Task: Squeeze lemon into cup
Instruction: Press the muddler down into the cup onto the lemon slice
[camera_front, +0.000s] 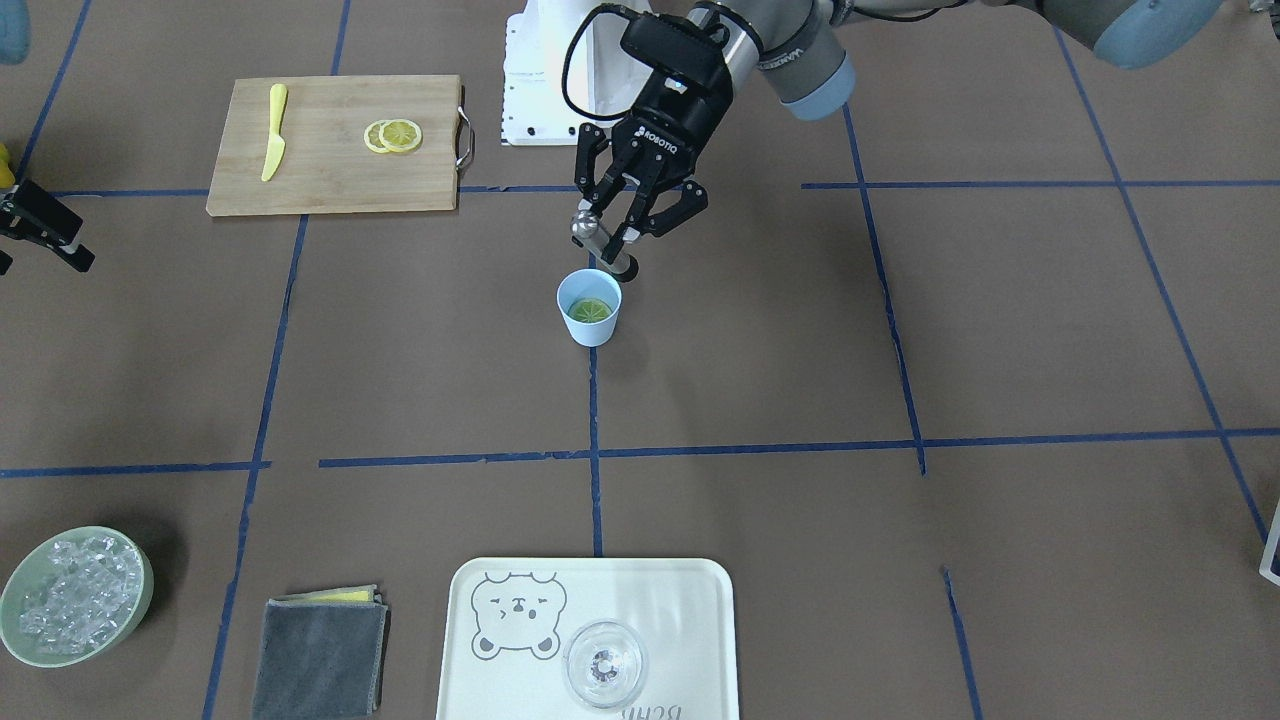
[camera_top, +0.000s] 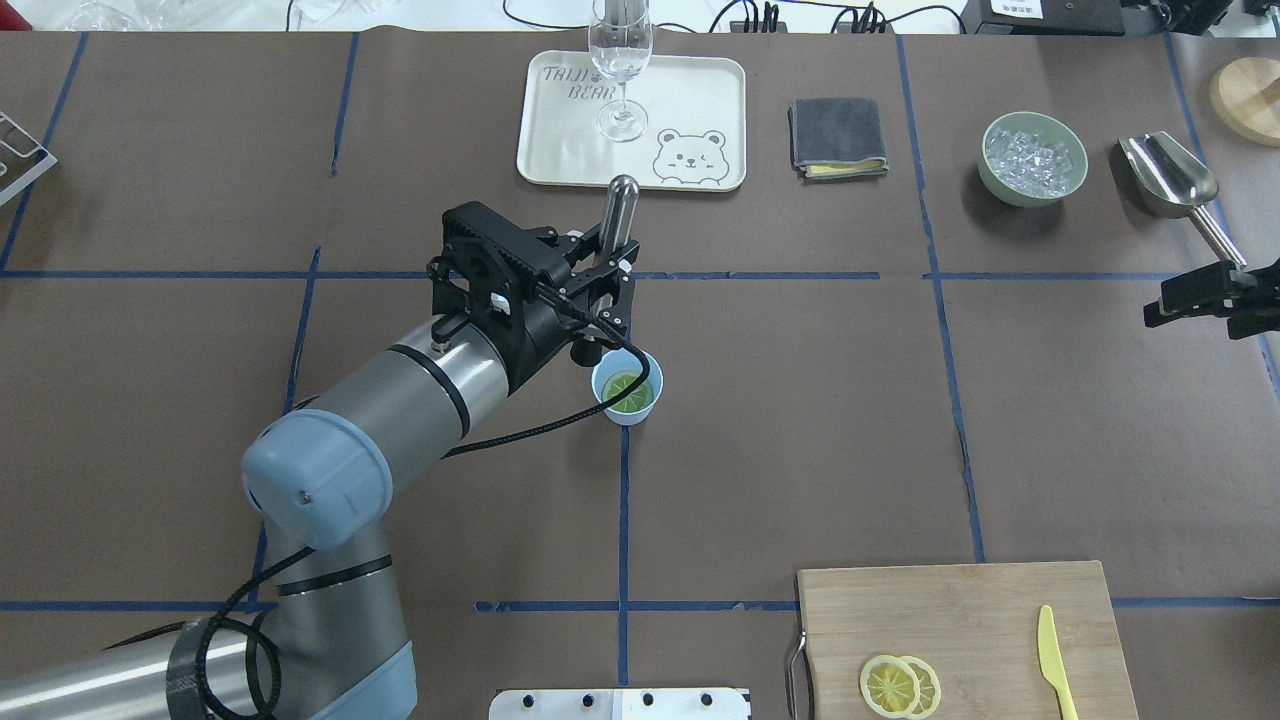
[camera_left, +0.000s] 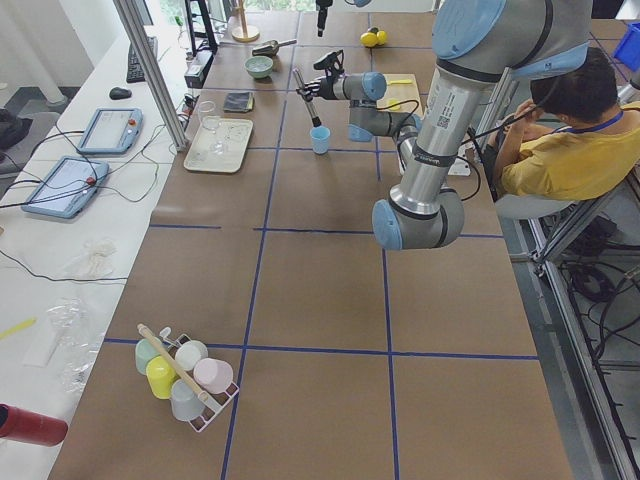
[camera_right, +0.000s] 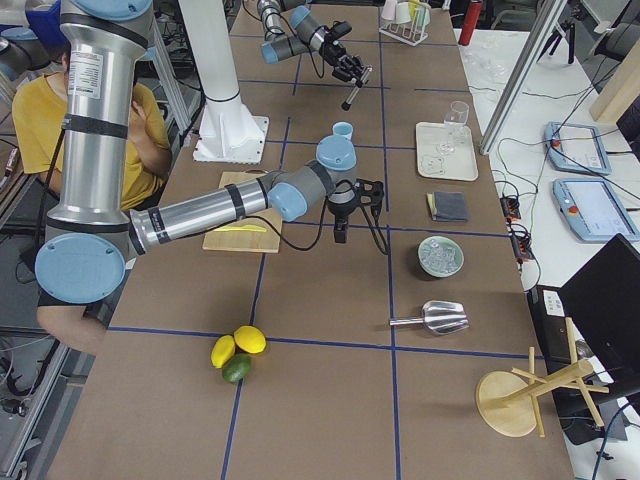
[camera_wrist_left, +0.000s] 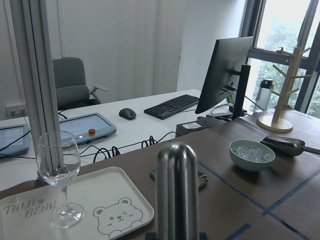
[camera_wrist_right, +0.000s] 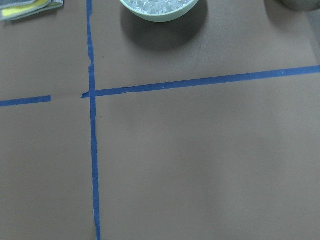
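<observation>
Here one lemon (camera_front: 590, 310) slice sits in one cup (camera_front: 592, 334); left jaws clamp one rod (camera_top: 620, 205), right jaws unclear.

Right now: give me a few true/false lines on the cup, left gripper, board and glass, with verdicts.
1. A lemon slice lies in the cup. True.
2. The left gripper is empty. False: it is shut on a metal rod.
3. Two slices lie on the board. True.
4. The glass stands on the board. False: it stands on the tray.
5. The knife lies on the board. True.
</observation>
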